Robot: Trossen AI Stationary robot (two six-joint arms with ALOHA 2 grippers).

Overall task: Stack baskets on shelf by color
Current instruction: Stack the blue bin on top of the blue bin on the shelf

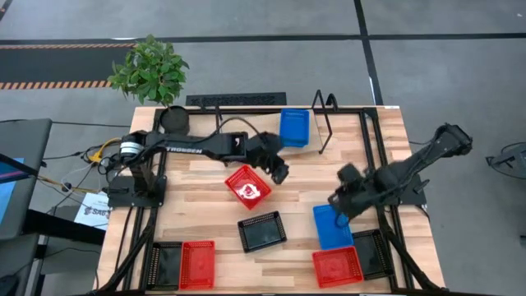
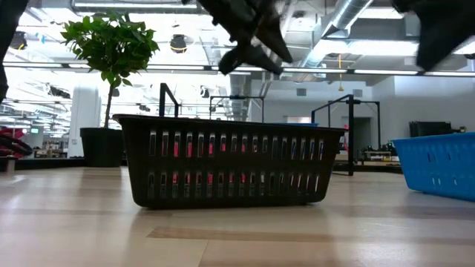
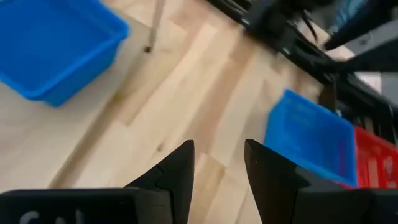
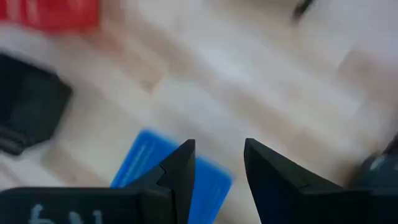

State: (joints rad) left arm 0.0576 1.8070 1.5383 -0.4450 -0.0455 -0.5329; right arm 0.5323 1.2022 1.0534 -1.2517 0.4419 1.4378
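One blue basket (image 1: 294,127) is already sitting on the shelf (image 1: 345,127) at upper centre of the high view; the rest are still lying on the tabletop (image 1: 205,185). The left gripper (image 1: 280,171) is hovering mid-frame between that shelved basket and a tilted red basket (image 1: 248,186); its jaws are spread and empty, as the left wrist view shows. The right gripper (image 1: 339,203) is hanging just above a second blue basket (image 1: 332,226) at lower right, jaws also spread, nothing pinched; the right wrist view has that basket's corner right under the fingers. Judging by this, the blue stack is the step in hand and the right arm is setting up the pick. Next move is calling for a descent onto the basket's rim, a pinch on one wall, then a lift across to nest it squarely in the shelved blue one without clipping the shelf's black wire frame. Remaining on the tabletop: a black basket (image 1: 262,231) at lower centre, a black (image 1: 166,265) and red (image 1: 197,264) pair at lower left, and a red (image 1: 337,266) and black (image 1: 371,252) pair at lower right.
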